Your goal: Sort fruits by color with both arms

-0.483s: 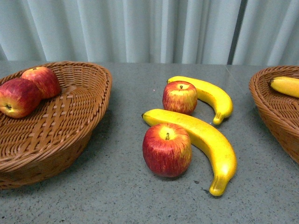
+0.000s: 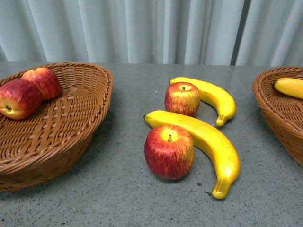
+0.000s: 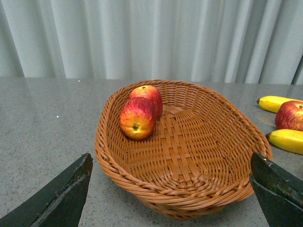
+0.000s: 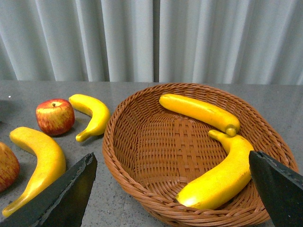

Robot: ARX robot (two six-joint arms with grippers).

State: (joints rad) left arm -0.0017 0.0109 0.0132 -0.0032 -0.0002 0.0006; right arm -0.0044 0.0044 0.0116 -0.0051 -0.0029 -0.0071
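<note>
L gripper [image 3: 170, 159] wide, facing apple basket [image 3: 101, 142] rim; R gripper [image 4: 171, 158] wide, facing banana basket [image 4: 110, 156].

In the front view, the left brown wicker basket [image 2: 102, 90] is running off one side edge and the right brown wicker basket [image 2: 265, 101] off the other, taking with it most of the bright-yellow banana [image 2: 289, 87] inside. The near red-and-yellow apple [image 2: 169, 151] is covering part of the long curved yellow banana [image 2: 218, 146] behind it. The far apple [image 2: 182, 98] is masking part of the far banana [image 2: 215, 97].

In the left wrist view, the left gripper [image 3: 170, 160] is showing only two black fingers [image 3: 61, 198], both cut by the frame. The front basket apple [image 3: 137, 118] is hiding part of the rear basket apple [image 3: 151, 93].

In the right wrist view, the right gripper [image 4: 171, 158] is likewise showing only cropped fingers, and the frame edge is slicing through the near red-and-yellow apple.
</note>
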